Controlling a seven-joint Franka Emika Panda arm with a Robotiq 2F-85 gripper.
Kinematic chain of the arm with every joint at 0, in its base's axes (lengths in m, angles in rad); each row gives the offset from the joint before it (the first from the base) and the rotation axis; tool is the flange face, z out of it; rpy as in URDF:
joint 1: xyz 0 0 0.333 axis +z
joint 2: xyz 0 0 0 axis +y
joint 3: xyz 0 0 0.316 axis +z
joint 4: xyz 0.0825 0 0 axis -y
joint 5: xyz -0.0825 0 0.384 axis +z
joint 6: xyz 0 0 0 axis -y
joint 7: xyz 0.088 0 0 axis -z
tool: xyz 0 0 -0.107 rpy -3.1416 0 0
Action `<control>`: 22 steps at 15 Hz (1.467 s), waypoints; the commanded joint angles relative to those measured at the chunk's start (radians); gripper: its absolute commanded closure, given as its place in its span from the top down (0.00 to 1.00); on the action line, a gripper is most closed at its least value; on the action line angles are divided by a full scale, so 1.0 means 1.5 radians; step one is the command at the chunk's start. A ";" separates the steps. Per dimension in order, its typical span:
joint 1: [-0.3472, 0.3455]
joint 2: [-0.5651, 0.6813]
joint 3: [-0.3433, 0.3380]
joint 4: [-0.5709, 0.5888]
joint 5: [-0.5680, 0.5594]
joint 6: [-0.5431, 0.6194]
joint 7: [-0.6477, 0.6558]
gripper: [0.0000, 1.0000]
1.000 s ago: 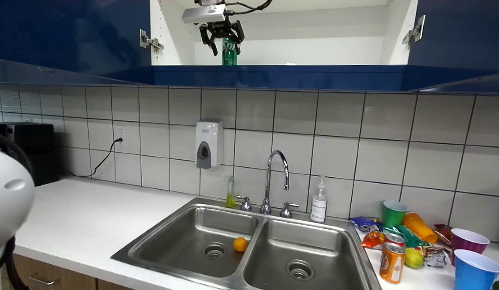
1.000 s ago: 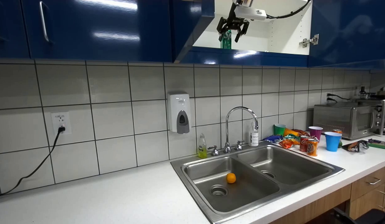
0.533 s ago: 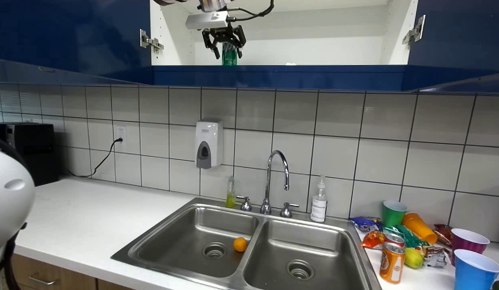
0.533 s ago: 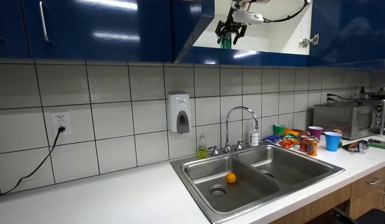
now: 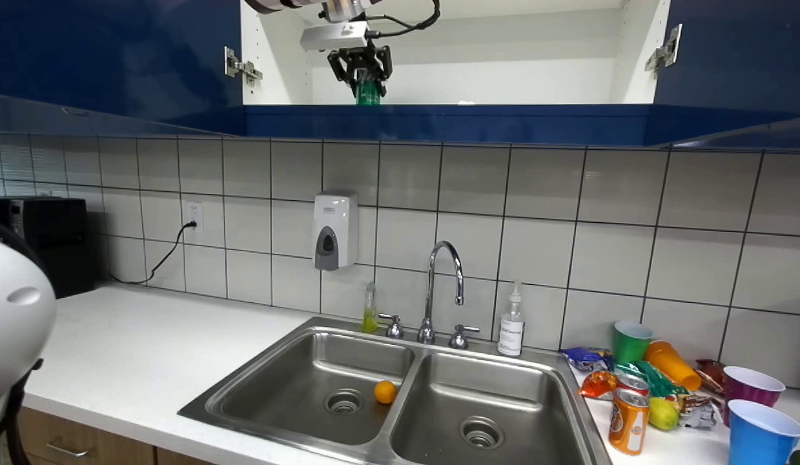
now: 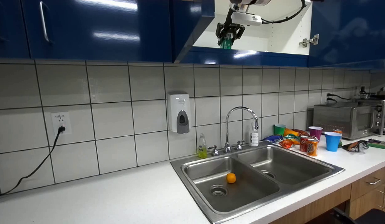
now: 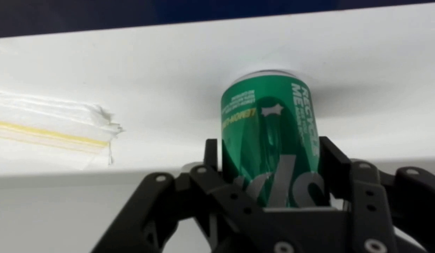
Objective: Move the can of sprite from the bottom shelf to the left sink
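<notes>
The can of sprite [image 7: 268,119], green with white lettering, stands upright on the white bottom shelf [image 7: 150,73] of the cabinet. From above, my gripper [image 7: 270,153] reaches down around its upper part, one finger on each side. A thin light gap shows between the left finger [image 7: 211,151] and the can in the wrist view; the right finger [image 7: 334,158] looks close against it, contact unclear. The can's top is hidden behind the gripper. In both exterior views the can's lower part [image 5: 368,97] shows below the fingers. The left sink [image 5: 283,400] lies below the cabinet.
An orange ball-like fruit [image 5: 385,392] rests in the left sink beside its drain. The faucet [image 6: 242,109] rises behind the basins. A blue ledge [image 5: 451,119] borders the shelf's front. A folded plastic bag [image 7: 55,130] lies on the shelf. Cans, cups and wrappers crowd the right counter.
My gripper has come down lower over the can, and its fingers have drawn in from wide apart to close beside it. The can stands in the same spot.
</notes>
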 commanded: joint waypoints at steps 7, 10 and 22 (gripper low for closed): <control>-0.006 0.004 0.000 0.014 0.008 0.003 -0.008 0.38; -0.007 -0.005 0.000 0.017 0.003 0.000 -0.003 0.38; -0.007 -0.040 -0.003 0.007 -0.003 0.007 0.002 0.38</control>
